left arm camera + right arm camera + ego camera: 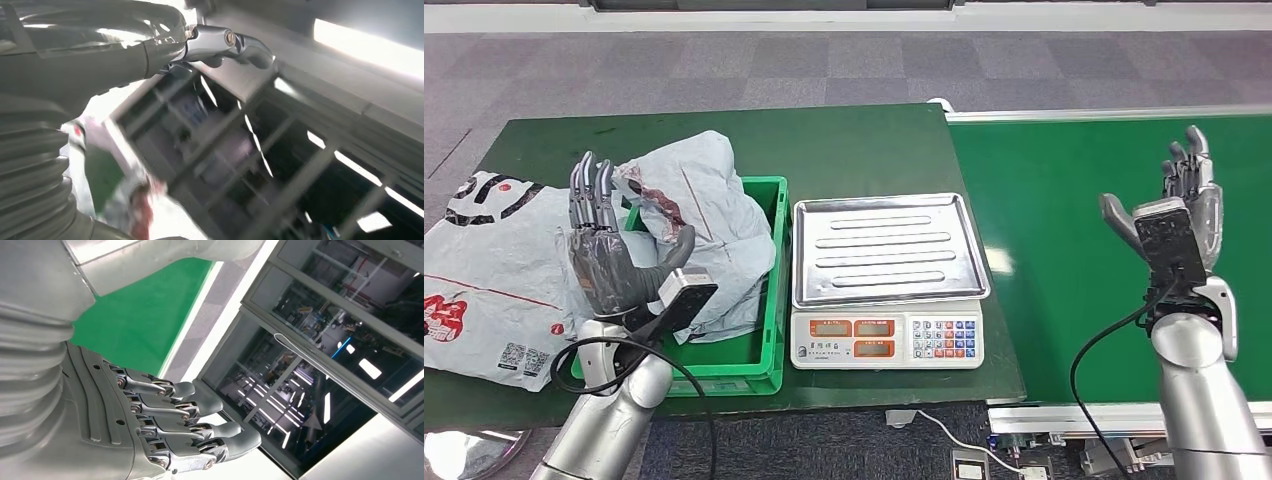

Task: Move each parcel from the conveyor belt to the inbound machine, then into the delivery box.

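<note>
Head view: left hand (pixel 604 255), fingers (pixel 589 195) spread and empty, hovers beside the grey parcel (pixel 709 225) in the green box (pixel 769 350); right hand (pixel 1174 215) open over the belt (pixel 1064 230).

The head view is evenly and brightly lit from overhead, sharp throughout, with soft glare on the steel scale tray (pixel 889 247) and short shadows. The left wrist view is motion-blurred (streaked toward five o'clock), with blown-out white at two o'clock. The right wrist view is crisp; window glass (pixel 320 365) mirrors ceiling lights.
</note>
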Controlling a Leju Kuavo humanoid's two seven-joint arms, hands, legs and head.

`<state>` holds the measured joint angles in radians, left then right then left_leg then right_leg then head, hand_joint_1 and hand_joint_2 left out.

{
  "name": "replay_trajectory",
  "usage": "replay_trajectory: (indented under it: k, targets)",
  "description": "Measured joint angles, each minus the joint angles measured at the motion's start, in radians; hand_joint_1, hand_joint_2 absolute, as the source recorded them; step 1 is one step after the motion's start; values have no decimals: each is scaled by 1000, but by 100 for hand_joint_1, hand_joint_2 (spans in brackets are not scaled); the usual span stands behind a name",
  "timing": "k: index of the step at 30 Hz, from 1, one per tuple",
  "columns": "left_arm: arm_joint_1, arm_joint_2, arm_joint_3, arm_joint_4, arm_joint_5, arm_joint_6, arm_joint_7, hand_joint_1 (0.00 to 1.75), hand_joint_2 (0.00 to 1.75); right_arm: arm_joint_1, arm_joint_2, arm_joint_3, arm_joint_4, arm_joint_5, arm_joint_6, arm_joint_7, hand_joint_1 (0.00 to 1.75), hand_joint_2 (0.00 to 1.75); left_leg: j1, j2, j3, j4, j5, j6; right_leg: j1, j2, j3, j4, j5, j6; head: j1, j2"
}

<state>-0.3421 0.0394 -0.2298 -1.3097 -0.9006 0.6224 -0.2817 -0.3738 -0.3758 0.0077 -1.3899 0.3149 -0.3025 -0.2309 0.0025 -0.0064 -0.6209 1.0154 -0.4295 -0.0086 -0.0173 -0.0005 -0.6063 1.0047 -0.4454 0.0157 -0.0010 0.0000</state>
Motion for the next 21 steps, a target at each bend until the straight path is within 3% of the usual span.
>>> replay_trajectory:
  k: [1, 5, 7, 11, 16, 21]
  targets:
    - [-33, -15, -3, 15, 93, -83, -19, 0, 175, -15, 10, 9, 15, 10, 0, -4, 0, 175, 0, 0, -1, 0, 1, 0, 0, 0, -1, 0, 1, 0, 0, 0]
    - [-284, -156, -40, 200, 792, -618, -35, 0, 0, -121, 103, 87, 144, -27, -45, -58, 0, 175, 0, -3, -4, 0, 7, 1, 0, -3, -2, 0, 7, 2, 0, 0]
    - [-389, -231, -64, 322, 1017, -718, -45, 0, 0, -159, 143, 116, 210, -103, -42, -95, 0, 175, 0, -4, -5, 0, 9, 2, 0, -3, -2, 0, 9, 2, 0, 0]
    - [-514, -340, -131, 529, 1107, -632, -97, 0, 175, -205, 209, 133, 299, -250, 9, -138, 0, 175, -1, -2, -5, 1, 10, 2, -1, -1, -3, 0, 11, 2, 0, 0]
    - [-568, -389, -301, 684, 1294, -487, -157, 0, 175, -242, 263, 135, 365, -331, 73, -166, 0, 175, -1, -3, -5, 0, 10, 2, -1, -1, -4, 0, 10, 2, 0, 0]
    - [-570, -402, -438, 780, 1353, -399, -227, 0, 175, -253, 298, 140, 399, -297, 48, -179, 0, 175, 0, -2, -5, 0, 9, 1, 0, -1, -4, 0, 10, 2, 0, 0]
